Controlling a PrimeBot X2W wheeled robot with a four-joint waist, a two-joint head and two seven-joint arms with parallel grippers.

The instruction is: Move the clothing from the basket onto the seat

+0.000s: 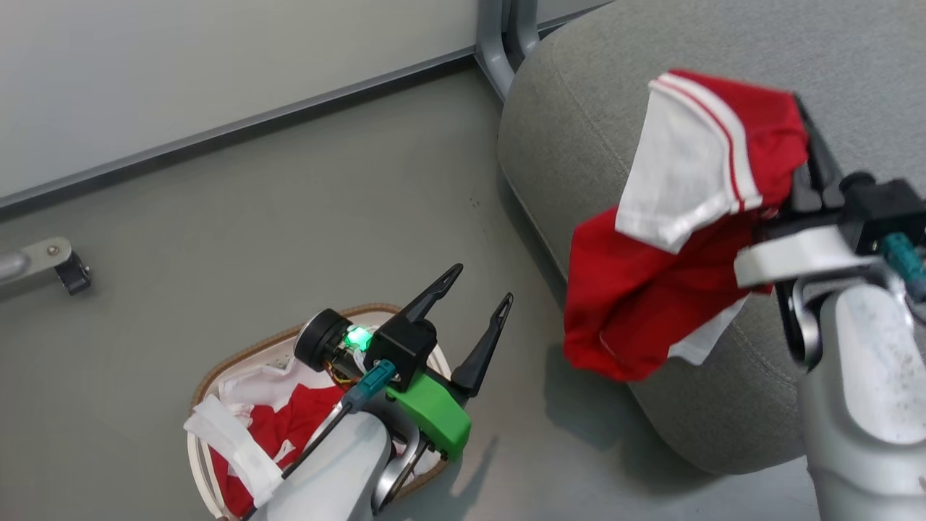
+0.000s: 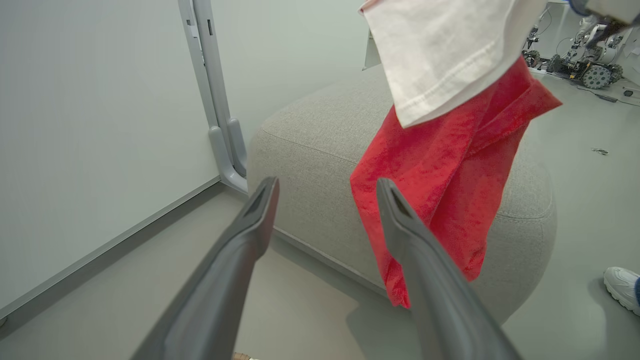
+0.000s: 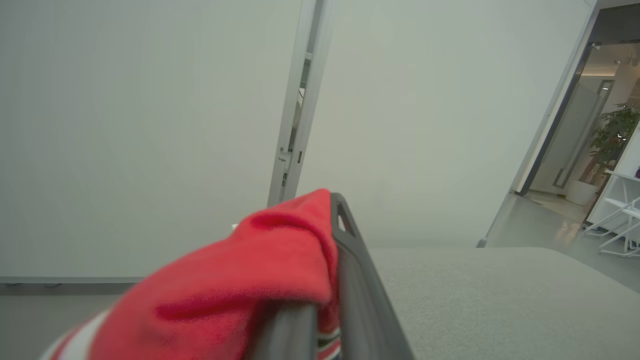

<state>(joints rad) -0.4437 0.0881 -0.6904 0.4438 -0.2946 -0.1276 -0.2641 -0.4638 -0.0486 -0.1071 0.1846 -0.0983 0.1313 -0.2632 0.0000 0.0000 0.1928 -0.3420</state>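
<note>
seat (image 1: pixel 579 87): big grey cushion, right of the basket, across a strip of floor (image 1: pixel 289 217); top bare where visible.
post (image 1: pixel 506 36): grey, against the wall at the seat's far corner; off the likely path.
garment (image 1: pixel 673 289): red with a white panel, hanging long axis down from the right pincer. Bulk dangles past the seat's near edge, lower hem over the floor. Release here and I'd expect it to slide off.
basket (image 1: pixel 239 354): on the floor, lower left; more red-and-white clothing (image 1: pixel 289 423) inside.
right pincer (image 1: pixel 804 126): clamped on the garment's top fold, at the seat's edge. Seat top lies ahead of the fingers, so carry further in before letting go.
left pincer (image 1: pixel 481 284): jaws wide apart, empty, above the basket; the nearer arm for the next piece.
shoe (image 2: pixel 622 287): person's, on the floor beyond the seat, well clear.
</note>
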